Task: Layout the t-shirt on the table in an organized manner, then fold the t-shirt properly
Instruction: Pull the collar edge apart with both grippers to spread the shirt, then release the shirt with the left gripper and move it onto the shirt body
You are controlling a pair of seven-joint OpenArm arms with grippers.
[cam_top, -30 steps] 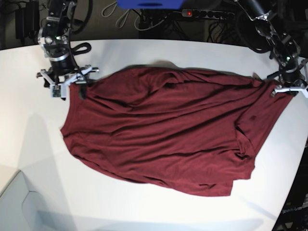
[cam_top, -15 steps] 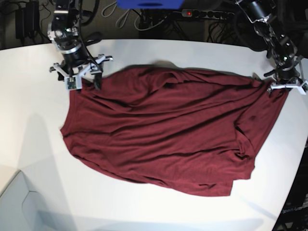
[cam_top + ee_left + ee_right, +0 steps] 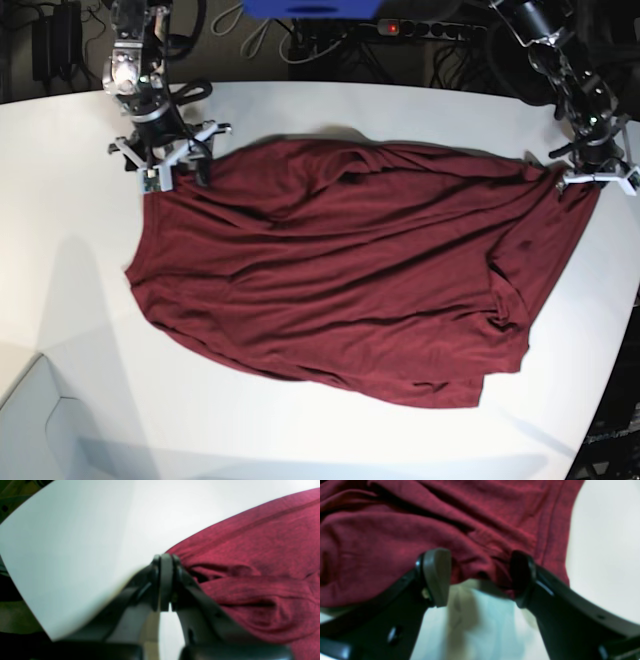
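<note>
The dark maroon t-shirt (image 3: 340,270) lies spread and wrinkled across the white table (image 3: 70,300). In the base view my right gripper (image 3: 178,168) sits at the shirt's upper left corner. It is open in the right wrist view (image 3: 480,577), with its two fingers (image 3: 437,575) straddling the bunched cloth edge (image 3: 475,555). My left gripper (image 3: 590,180) is at the shirt's far right corner. Its jaws are shut in the left wrist view (image 3: 166,580), and folds of the t-shirt (image 3: 250,575) gather at their tips.
Behind the table run a power strip (image 3: 430,28), loose cables and a blue object (image 3: 310,8). The table's curved edge (image 3: 615,370) falls away at the right, close to the left arm. A pale grey surface (image 3: 40,430) sits at the lower left.
My right gripper moved right along the shirt's top edge, then settled down over the upper left corner, still open. The left gripper shifted slightly down and stayed shut.
</note>
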